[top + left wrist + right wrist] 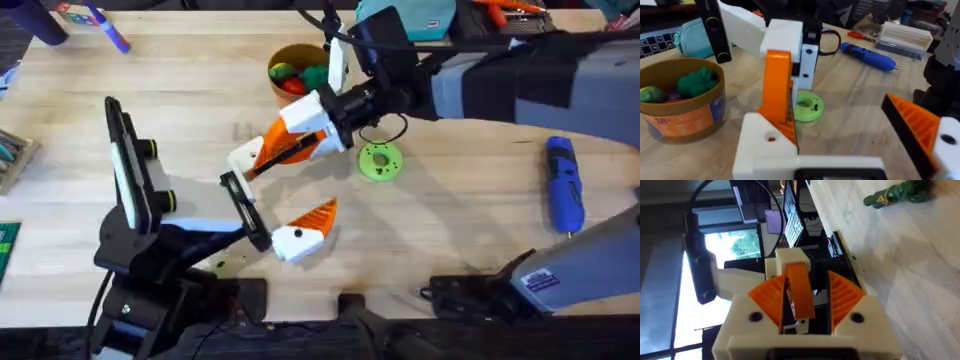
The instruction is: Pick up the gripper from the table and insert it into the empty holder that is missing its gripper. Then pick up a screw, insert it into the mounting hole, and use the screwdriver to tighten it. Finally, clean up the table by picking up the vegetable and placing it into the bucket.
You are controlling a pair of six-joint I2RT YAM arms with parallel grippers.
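Little can be read. In the left wrist view the bucket (pixel 679 102) carries an orange label on its wall with pale marks that look like "18", the rest too blurred to make out. In the overhead view a white sticker (pixel 541 281) with dark print sits on the right arm near the table's near right edge; its words are too small to read.
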